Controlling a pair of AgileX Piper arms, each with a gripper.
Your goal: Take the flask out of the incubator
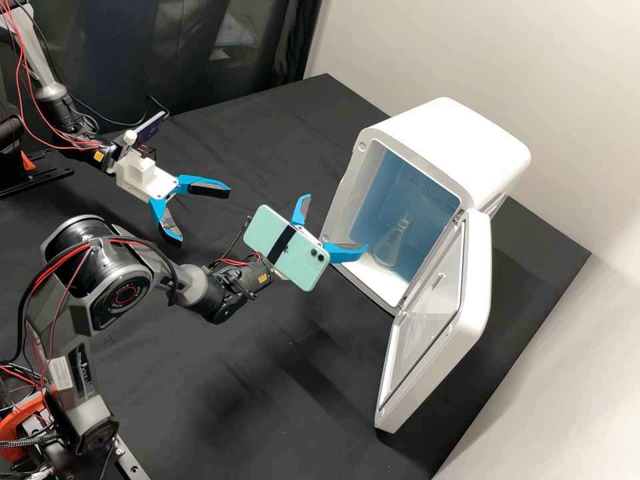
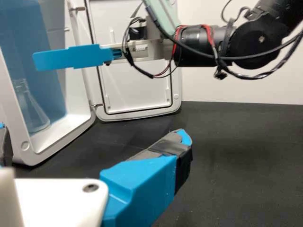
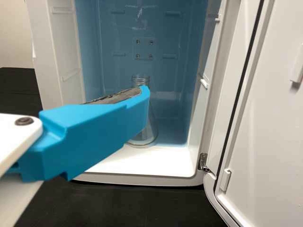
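High view: right pincer spread wide at the incubator mouth.

One bench carries one incubator, which has one door and holds one flask. There are two arms, the left arm and the right arm. Each ends in one gripper, so there are two in all, the left gripper and the right gripper. Each gripper has two blue fingers, making four altogether. Two phones ride on the arms, one apiece: a green phone on the right arm and a dark phone on the left arm. In the right wrist view, the incubator's back wall has four screws.
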